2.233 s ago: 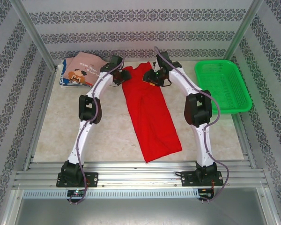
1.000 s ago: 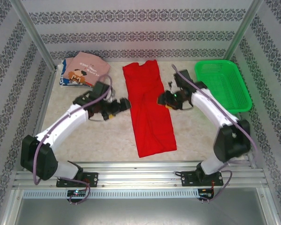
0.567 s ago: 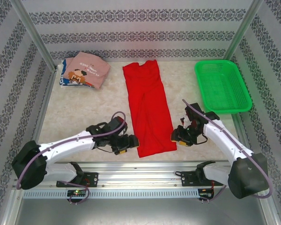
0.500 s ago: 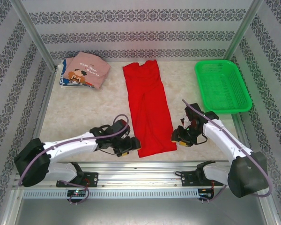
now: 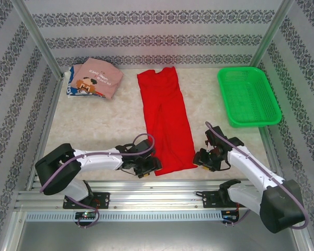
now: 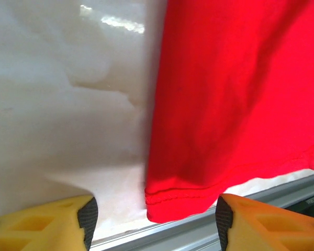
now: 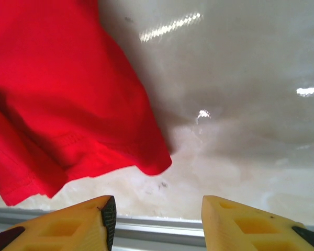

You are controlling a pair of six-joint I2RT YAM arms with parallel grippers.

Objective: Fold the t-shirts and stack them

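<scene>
The worktop (image 5: 94, 130) takes up the middle of the top view. The red shirt (image 5: 165, 125) lies on it as a long narrow strip from upper centre to lower centre, its hem just short of the rail (image 5: 157, 191) at the bottom.

The green basket (image 5: 248, 94) sits at upper right with nothing in it. At upper left the pink shirt (image 5: 97, 78) lies folded on top of a white-blue one (image 5: 70, 88), well apart from the red strip.

The left end effector (image 5: 153, 168) is at the hem's lower-left corner. In its wrist view the jaws stand about half open with the hem corner between them, not yet pinched. The right end effector (image 5: 200, 159) is at the lower-right corner, also about half open and holding nothing. In its wrist view the cloth corner lies just above the gap, which frames bare worktop.

The likely trouble:
- The right side may shut on nothing because the corner is not yet between its fingers.
- One corner would then rise alone and twist the strip.
- The left may catch only the top layer, and the fold would open.
- Both work low beside the rail, so a finger may scrape or strike it.
</scene>
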